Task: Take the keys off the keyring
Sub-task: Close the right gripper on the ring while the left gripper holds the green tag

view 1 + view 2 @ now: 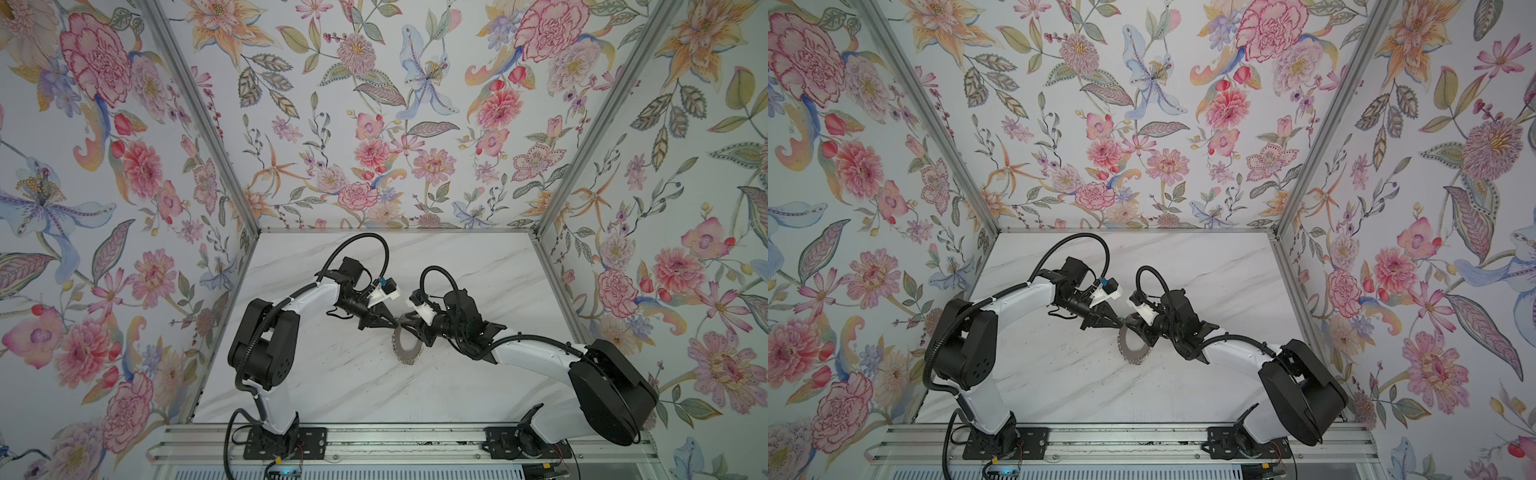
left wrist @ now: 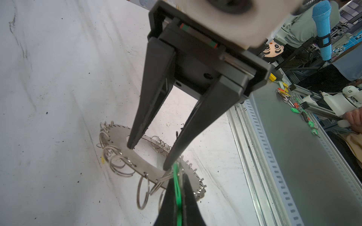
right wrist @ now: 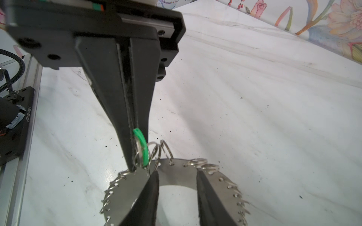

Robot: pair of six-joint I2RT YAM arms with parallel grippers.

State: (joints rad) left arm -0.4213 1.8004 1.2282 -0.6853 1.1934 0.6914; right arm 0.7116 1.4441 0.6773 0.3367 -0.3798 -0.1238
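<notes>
The keyring [image 1: 405, 349] [image 1: 1133, 353] is a flat grey metal disc with a large hole, its rim fringed with wire loops, and it hangs in the air above mid-table. My left gripper [image 2: 177, 179] [image 3: 133, 166] is shut on the key with the green tag [image 2: 177, 187] [image 3: 142, 148], which is joined to a loop at the disc's rim. My right gripper [image 3: 177, 173] [image 2: 148, 157] is open. Its two fingertips rest apart on the disc's band [image 3: 176, 168], next to the green tag. A bit of yellow tag [image 2: 102, 159] peeks out at the disc's far rim. In both top views the two grippers meet tip to tip over the disc.
The white marble table [image 1: 353, 382] is dotted with dark specks. An aluminium rail [image 1: 374, 444] with both arm bases runs along its front edge, and floral walls close the other three sides. Beyond the rail, a grey bench holds other tagged keys [image 2: 293, 105].
</notes>
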